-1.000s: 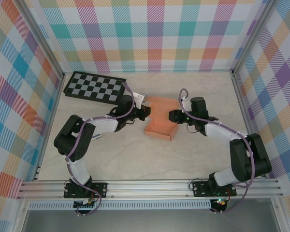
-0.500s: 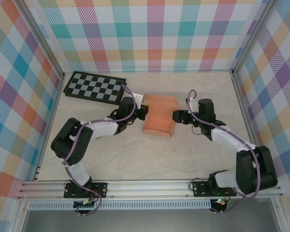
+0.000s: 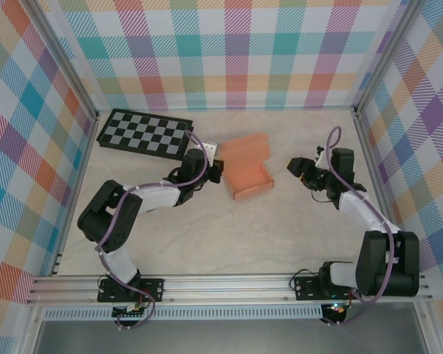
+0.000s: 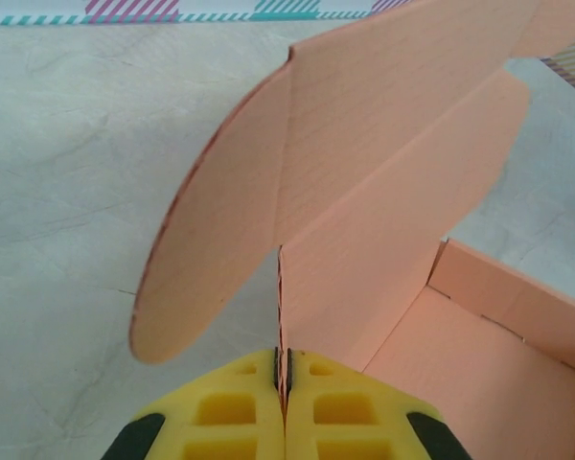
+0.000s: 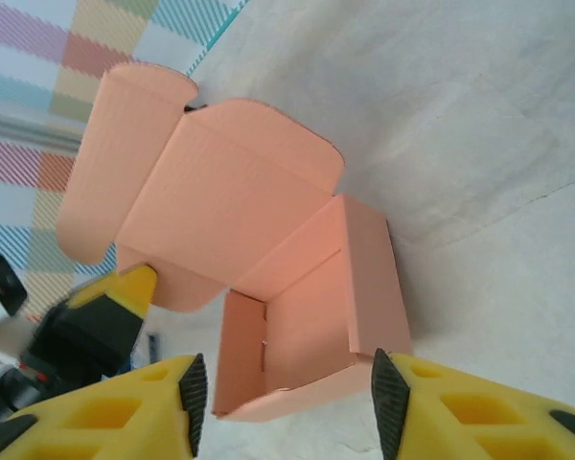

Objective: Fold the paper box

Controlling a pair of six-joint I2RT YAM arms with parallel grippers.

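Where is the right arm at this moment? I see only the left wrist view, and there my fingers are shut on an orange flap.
Observer: The right gripper is on the right side of the paper box, apart from it. Its fingers are open and hold nothing.
Operator: Thank you. What lies on the table on the other side, behind my left arm?
Observer: A black-and-grey checkerboard lies flat at the far left of the table, not touching the box.
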